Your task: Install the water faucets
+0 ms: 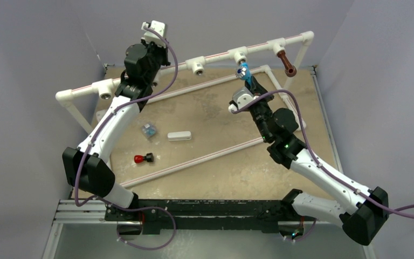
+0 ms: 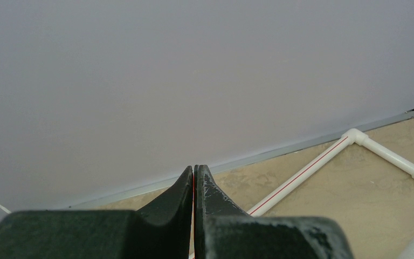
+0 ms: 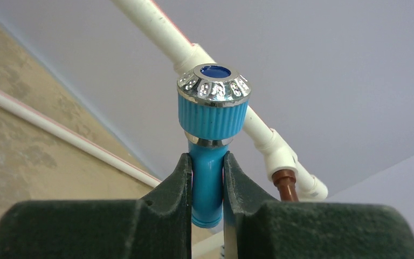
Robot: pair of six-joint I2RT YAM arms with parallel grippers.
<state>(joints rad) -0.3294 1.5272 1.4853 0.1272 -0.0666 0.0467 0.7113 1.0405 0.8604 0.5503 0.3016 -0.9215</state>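
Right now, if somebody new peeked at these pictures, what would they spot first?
Probably the bright blue plastic faucet with the shiny silver cap, pinched between the right arm's jaws up by the raised white plastic pipe rail at the table's far side. Next, the dark brown plastic faucet sticking out of that rail's right end, and the left arm's jaws, shut on nothing, back left.

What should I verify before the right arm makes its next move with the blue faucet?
1. Grip of right end effector on blue faucet: ok.
2. Faucet inlet lined up with nearest tee: cannot tell.
3. The brown faucet attached at its own tee: ok.
4. The left end effector shut, holding nothing: ok.
5. Socket of free tee open: ok.
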